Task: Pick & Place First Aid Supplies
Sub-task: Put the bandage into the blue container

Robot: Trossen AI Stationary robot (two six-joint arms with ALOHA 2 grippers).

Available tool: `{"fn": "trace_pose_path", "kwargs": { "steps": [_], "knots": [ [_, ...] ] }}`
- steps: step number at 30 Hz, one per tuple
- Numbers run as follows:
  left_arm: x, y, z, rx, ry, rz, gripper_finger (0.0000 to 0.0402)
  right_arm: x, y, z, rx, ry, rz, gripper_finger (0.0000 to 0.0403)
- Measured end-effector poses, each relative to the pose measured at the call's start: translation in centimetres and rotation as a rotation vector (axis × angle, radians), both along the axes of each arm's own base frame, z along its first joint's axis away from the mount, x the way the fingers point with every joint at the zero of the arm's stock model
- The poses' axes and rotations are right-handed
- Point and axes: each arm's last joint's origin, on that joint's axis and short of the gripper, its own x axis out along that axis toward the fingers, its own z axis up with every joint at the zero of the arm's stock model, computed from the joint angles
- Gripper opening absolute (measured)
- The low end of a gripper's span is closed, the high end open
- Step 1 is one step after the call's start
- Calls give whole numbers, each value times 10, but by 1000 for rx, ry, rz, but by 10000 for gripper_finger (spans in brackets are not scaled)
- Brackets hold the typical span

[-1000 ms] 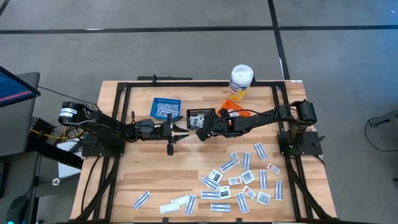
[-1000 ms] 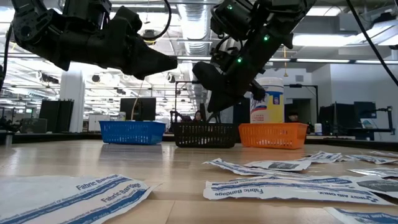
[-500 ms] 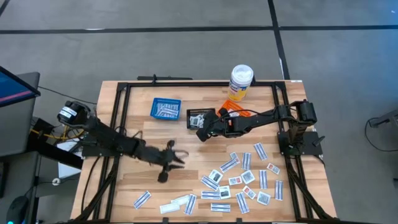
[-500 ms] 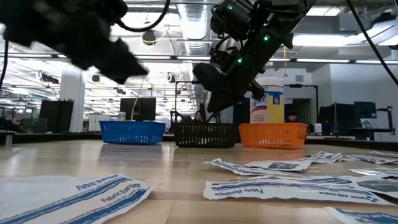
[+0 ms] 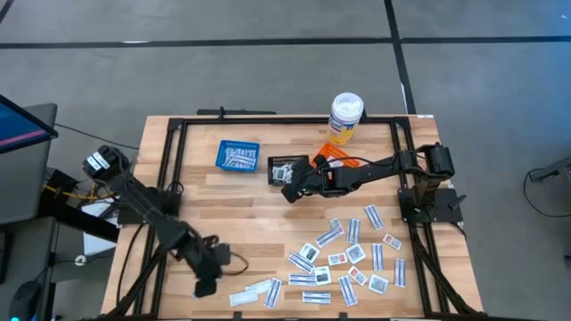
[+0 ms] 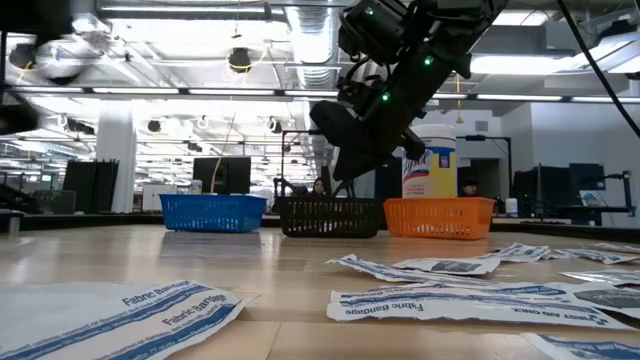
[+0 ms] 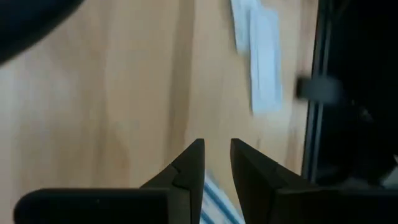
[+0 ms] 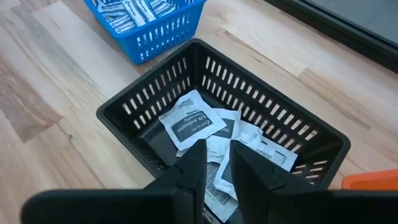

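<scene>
The first aid supplies are small white packets scattered over the near right of the table [image 5: 343, 259], with a few more near the front edge [image 5: 259, 290]. My left gripper [image 5: 202, 285] hovers over the near left of the table, narrowly open and empty, above a blue-striped strip [image 7: 217, 200]; white packets [image 7: 264, 62] lie farther on. My right gripper [image 5: 287, 189] hangs over the black basket [image 8: 217, 118], narrowly open with nothing between its fingers [image 8: 216, 149]. Packets [image 8: 193, 121] lie on the basket's floor.
A blue basket [image 5: 237, 155] with strips stands left of the black basket, and an orange basket [image 6: 438, 215] to its right. A white bottle with a yellow label [image 5: 345, 119] stands at the far edge. A black frame [image 5: 178, 125] borders the table.
My left gripper has swung from beside the baskets at the far middle toward the table's near left corner, turning and tipping downward as it went, and now hangs over a strip there. Its finger gap looks unchanged.
</scene>
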Motion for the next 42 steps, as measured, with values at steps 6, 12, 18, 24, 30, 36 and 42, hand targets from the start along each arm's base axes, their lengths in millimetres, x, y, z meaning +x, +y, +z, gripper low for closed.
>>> {"fn": "trace_pose_path", "kwargs": {
  "steps": [6, 12, 18, 24, 30, 36, 42],
  "knots": [
    [-21, -18, -23, 11, 118, -47, 75, 0, 0, 0, 0, 0, 0, 64],
    [-24, -22, -42, 75, 146, -56, 67, 0, 0, 0, 0, -3, 0, 64],
    [-12, -5, -52, 308, -50, 96, 54, 0, 0, 0, 0, -4, 0, 64],
    [13, 27, -53, 591, -195, 259, 50, 0, 0, 0, 0, -4, 0, 64],
    [41, 69, -52, 701, -171, 390, 49, 0, 0, 0, 0, -4, 0, 64],
    [48, 88, -42, 600, -110, 197, 70, 0, 0, 0, 0, -4, 0, 64],
    [40, 97, -13, 462, -202, 81, 112, 0, 0, 0, 0, -4, 0, 64]
  ]
}}
